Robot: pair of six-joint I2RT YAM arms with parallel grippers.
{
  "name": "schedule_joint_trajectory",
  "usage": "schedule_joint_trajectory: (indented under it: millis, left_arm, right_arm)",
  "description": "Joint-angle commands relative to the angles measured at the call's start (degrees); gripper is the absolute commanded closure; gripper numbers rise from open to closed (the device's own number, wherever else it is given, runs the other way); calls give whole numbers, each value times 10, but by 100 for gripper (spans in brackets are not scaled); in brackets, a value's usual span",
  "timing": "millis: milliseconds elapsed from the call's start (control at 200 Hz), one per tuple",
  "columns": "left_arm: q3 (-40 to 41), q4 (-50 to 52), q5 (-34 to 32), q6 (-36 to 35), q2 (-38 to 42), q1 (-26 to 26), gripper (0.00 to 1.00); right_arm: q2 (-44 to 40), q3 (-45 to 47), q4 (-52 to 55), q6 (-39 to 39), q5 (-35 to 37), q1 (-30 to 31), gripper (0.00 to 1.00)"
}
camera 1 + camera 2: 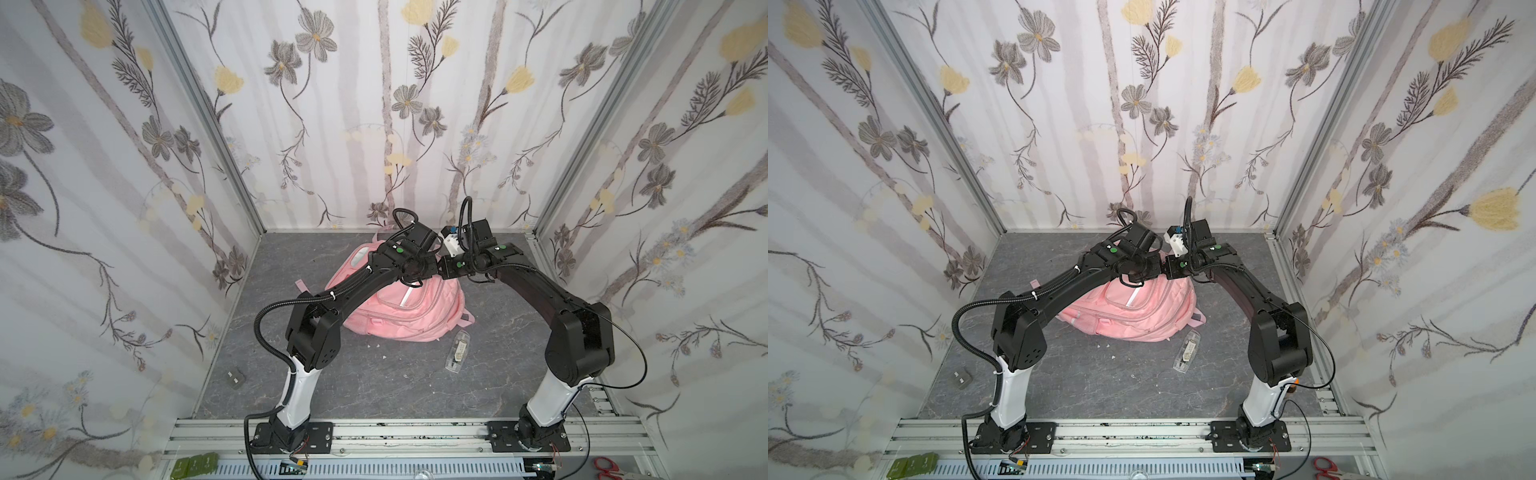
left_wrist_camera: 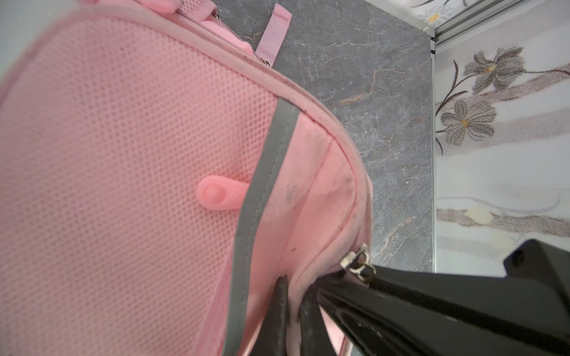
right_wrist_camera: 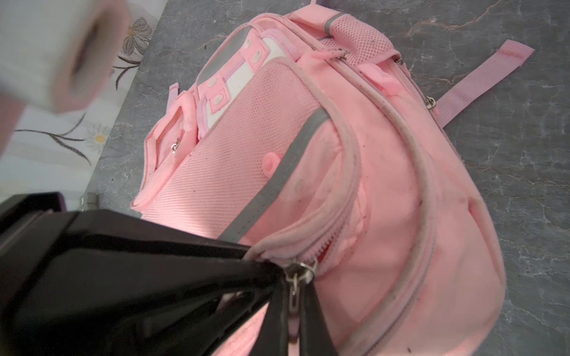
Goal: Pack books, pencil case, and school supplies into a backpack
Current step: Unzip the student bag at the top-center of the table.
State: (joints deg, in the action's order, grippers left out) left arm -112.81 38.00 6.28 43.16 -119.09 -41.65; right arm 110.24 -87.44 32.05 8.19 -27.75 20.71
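Though backpack [image 1: 399, 316] lies near — clear case [image 1: 457, 351] sits outside.

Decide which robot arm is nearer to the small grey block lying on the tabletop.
Left. The left arm rises just beside the grey block, on the same side; the right arm stands on the opposite side, well away from it.

Pink backpack [image 1: 399, 316] on a grey marbled table [image 1: 374, 382]
A grey strip [image 3: 287, 160] crosses its pink mesh at centre frame; walls [image 1: 124, 166] at the sides carry grey and yellow flowers on white
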Motion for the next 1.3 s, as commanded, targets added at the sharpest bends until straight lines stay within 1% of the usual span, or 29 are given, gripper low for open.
schedule_joint_trajectory:
  millis: [0,70,85,115,130,160,175,230,335,385,435,510,575,615,645,660,709,779,879,934,1009,1109,1149,1234,1294]
  left_arm:
    - [-9,-116,-35,14,-9,19,100]
    - [-5,-139,13,-4,-3,29,100]
    - [-2,-144,27,-11,1,32,90]
    - [9,-148,51,-23,12,35,65]
    - [16,-149,60,-29,19,37,55]
    - [37,-146,67,-46,39,37,42]
    - [51,-146,68,-57,51,38,38]
    - [115,-150,66,-103,104,36,27]
    - [250,-161,27,-174,200,37,20]
    - [289,-166,25,-200,227,37,19]
    - [309,-159,38,-222,237,37,23]
    - [305,-146,64,-242,229,37,28]
    - [301,-146,61,-245,216,39,36]
    - [300,-148,71,-244,205,44,38]
    - [299,-146,79,-242,196,48,38]
    - [282,-146,83,-239,192,50,38]
    - [265,-145,103,-230,179,56,37]
    - [250,-153,129,-234,170,56,36]
    - [241,-144,111,-231,152,60,36]
    - [231,-127,88,-230,139,65,34]
    - [242,-146,77,-214,130,77,32]
    - [264,-223,120,-161,124,101,35]
    - [266,-244,127,-143,120,107,36]
    - [258,-266,148,-137,108,112,37]
    - [247,-278,192,-130,92,113,37]
  right_arm:
    - [5,-8,29,16,-190,8,100]
    - [15,2,27,19,-186,-1,100]
    - [16,5,25,21,-185,-4,100]
    - [19,7,20,25,-184,-10,100]
    - [20,7,17,26,-183,-14,100]
    - [22,4,13,28,-178,-19,100]
    - [24,1,12,28,-174,-22,100]
    - [35,-16,8,27,-167,-28,100]
    - [70,-59,13,23,-169,-35,100]
    - [81,-74,14,23,-172,-38,100]
    - [85,-83,14,21,-166,-37,100]
    - [88,-88,16,12,-168,-37,100]
    - [89,-90,20,-2,-175,-38,100]
    - [89,-90,25,-7,-171,-37,100]
    - [89,-90,28,-10,-168,-37,100]
    - [89,-90,30,-11,-168,-38,100]
    - [89,-90,34,-14,-168,-37,100]
    - [90,-89,38,-16,-174,-37,100]
    - [93,-91,39,-22,-184,-37,100]
    - [93,-91,40,-30,-187,-37,100]
    - [92,-91,44,-41,-188,-37,100]
    - [95,-92,53,-53,-190,-37,100]
    - [97,-92,56,-55,-191,-37,100]
    - [97,-92,59,-59,-195,-37,100]
    - [96,-92,59,-61,-196,-37,100]
